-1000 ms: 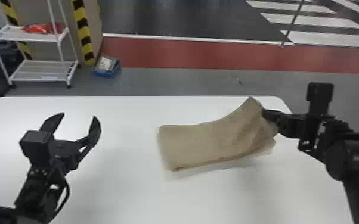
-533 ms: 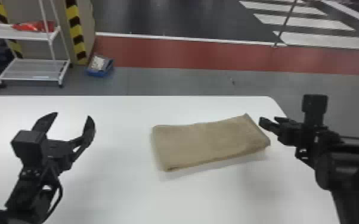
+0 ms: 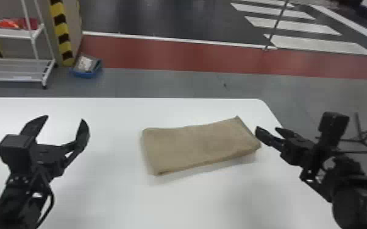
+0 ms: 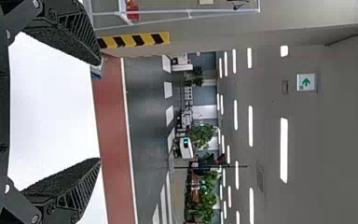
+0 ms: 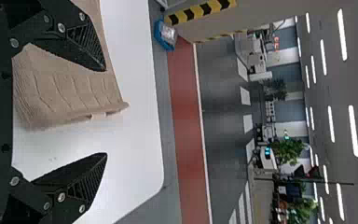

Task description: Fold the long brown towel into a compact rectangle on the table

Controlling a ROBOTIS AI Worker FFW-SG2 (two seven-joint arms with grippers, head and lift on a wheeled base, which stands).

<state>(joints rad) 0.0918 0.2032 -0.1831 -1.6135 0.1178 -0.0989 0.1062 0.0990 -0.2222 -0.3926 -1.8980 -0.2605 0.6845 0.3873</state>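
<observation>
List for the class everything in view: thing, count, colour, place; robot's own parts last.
Table: one, white, before the robot
Towel: one, brown, folded on the table
Shelf rack: one, white, far left floor
Bundle: count unclear, red, on the rack
Tray: one, blue, floor by rack
Hazard stripes: several, yellow-black, by the rack
Floor band: one, red, beyond table
Crossing stripes: several, white, dark floor
Plants: several, green, far background
Ceiling lights: many, white, overhead
Left gripper: one, black, over table's left side
Right gripper: one, black, at towel's right end
</observation>
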